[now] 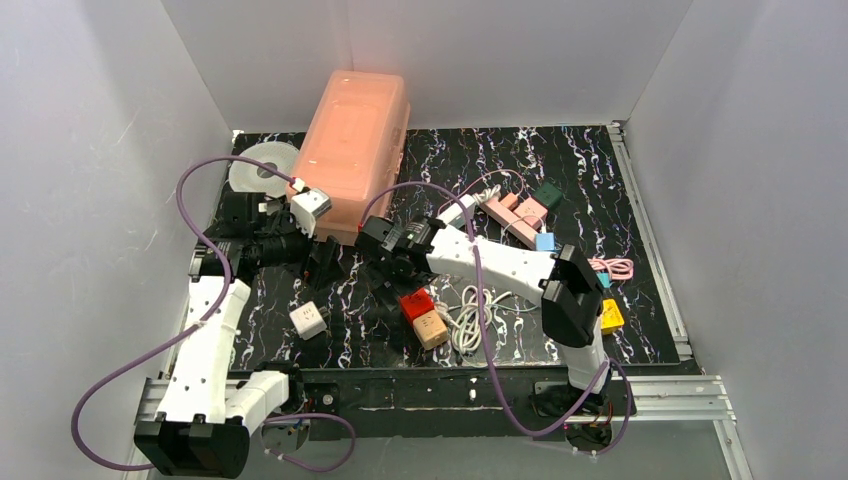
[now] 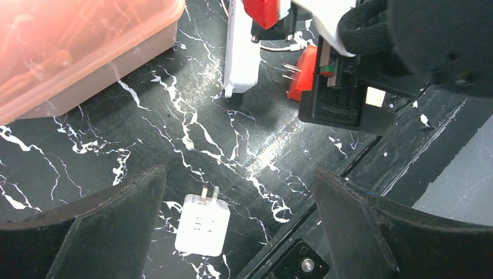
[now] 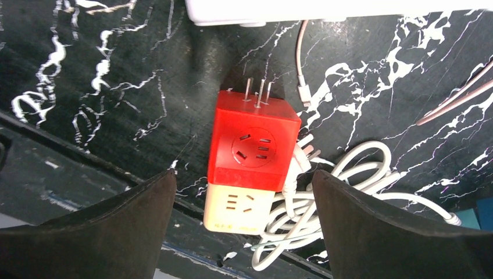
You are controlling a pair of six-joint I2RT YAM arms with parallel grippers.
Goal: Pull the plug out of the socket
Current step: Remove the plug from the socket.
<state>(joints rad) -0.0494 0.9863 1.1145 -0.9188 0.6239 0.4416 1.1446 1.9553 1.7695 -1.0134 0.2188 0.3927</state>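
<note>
A red cube socket [image 3: 256, 139] lies on the black marbled table, joined end to end with a beige cube plug [image 3: 239, 210]; the red one's bare prongs point away from the beige one. The pair also shows in the top view [image 1: 416, 303]. My right gripper [image 3: 244, 175] hangs open above the pair, one finger on either side, touching neither. My left gripper [image 2: 239, 174] is open and empty above a loose white cube plug [image 2: 202, 224], which lies on the table near its left finger. In the top view the left gripper [image 1: 325, 265] and right gripper [image 1: 385, 275] sit close together.
A white power strip [image 2: 241, 46] lies just beyond the red cube. A coiled white cable [image 3: 325, 197] lies beside the pair. A pink lidded box [image 1: 352, 150] stands at the back left. Pink, green, blue and yellow adapters [image 1: 520, 210] lie to the right. The table's front rail [image 3: 70, 174] is close.
</note>
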